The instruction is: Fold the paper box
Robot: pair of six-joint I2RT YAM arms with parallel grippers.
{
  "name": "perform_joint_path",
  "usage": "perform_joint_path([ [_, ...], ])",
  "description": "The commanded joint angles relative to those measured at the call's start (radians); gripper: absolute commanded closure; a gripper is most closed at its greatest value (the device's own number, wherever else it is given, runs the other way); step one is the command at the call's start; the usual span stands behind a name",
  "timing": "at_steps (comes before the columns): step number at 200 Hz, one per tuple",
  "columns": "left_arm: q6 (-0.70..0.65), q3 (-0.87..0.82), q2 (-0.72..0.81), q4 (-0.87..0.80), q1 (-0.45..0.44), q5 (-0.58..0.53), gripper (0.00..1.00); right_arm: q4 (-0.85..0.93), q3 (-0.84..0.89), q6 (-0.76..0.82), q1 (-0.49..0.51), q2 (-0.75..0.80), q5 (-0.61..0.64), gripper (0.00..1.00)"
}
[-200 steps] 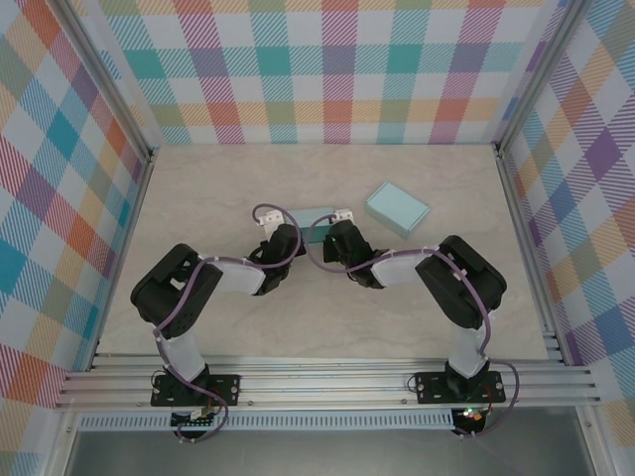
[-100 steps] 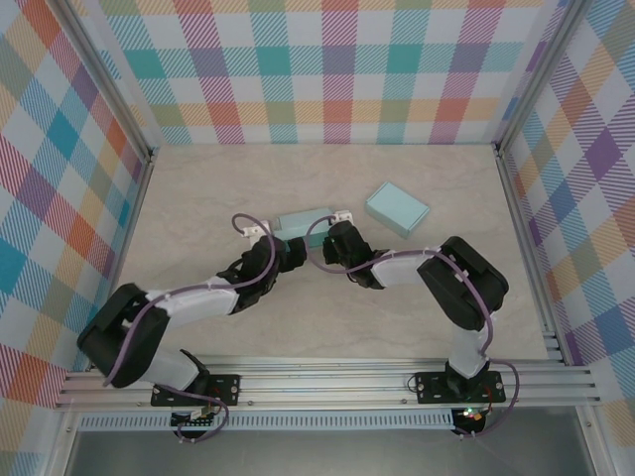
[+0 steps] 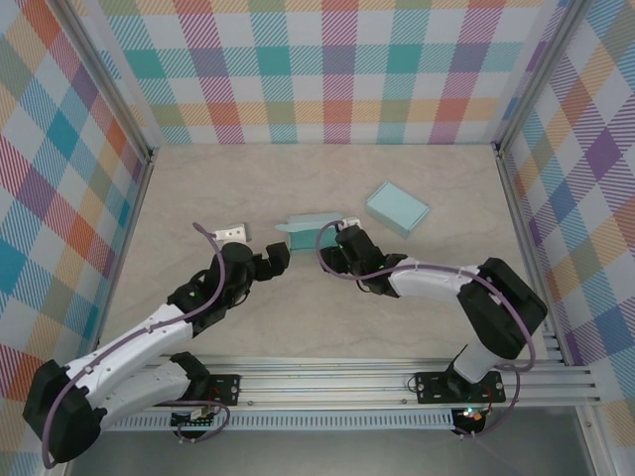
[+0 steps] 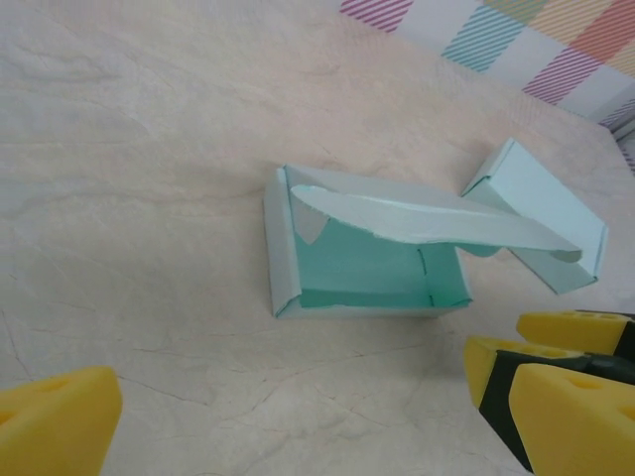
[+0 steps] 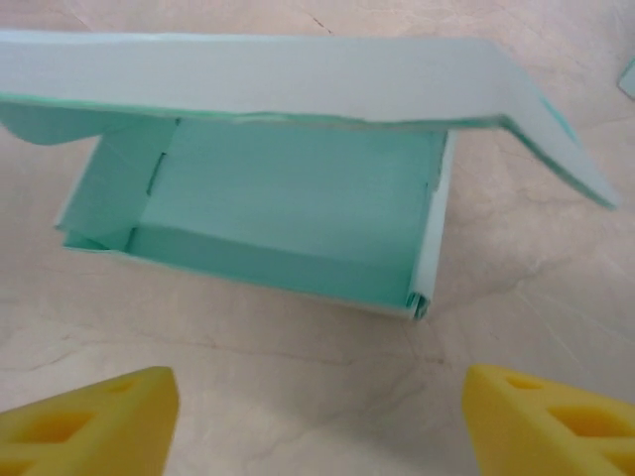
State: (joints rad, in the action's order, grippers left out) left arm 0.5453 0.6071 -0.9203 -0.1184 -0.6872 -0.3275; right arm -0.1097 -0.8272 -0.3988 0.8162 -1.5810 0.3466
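Observation:
The teal paper box (image 3: 308, 236) lies on the table's middle, its tray (image 4: 367, 270) open and its lid (image 4: 427, 218) standing half raised above it. In the right wrist view the lid (image 5: 298, 74) hangs over the tray (image 5: 288, 213). My left gripper (image 3: 276, 258) is open just to the near left of the box, apart from it, with its yellow fingertips (image 4: 55, 421) wide and nothing between them. Close to the box's near right corner, my right gripper (image 3: 339, 242) is also open and empty, its fingertips (image 5: 551, 416) short of the tray's front wall.
A second, closed teal box (image 3: 397, 208) lies at the back right, also in the left wrist view (image 4: 541, 213). Checked walls (image 3: 317, 69) enclose the table on three sides. A metal rail (image 3: 327, 382) runs along the near edge.
Both grippers have opened and let go of the box. The left arm has drawn back toward the near left. The lid has sprung up from the tray.

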Motion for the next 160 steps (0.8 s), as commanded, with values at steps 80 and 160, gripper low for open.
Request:
perform_joint_path([
  [80,-0.191,0.471,-0.388,-0.189,0.134,0.137,0.05,0.473,-0.301,-0.068,-0.091,0.176,-0.006,0.0],
  [160,-0.167,0.584,-0.782,-0.168,0.19,0.264,0.2,0.569,-0.521,-0.038,-0.235,-0.18,-0.248,0.01],
])
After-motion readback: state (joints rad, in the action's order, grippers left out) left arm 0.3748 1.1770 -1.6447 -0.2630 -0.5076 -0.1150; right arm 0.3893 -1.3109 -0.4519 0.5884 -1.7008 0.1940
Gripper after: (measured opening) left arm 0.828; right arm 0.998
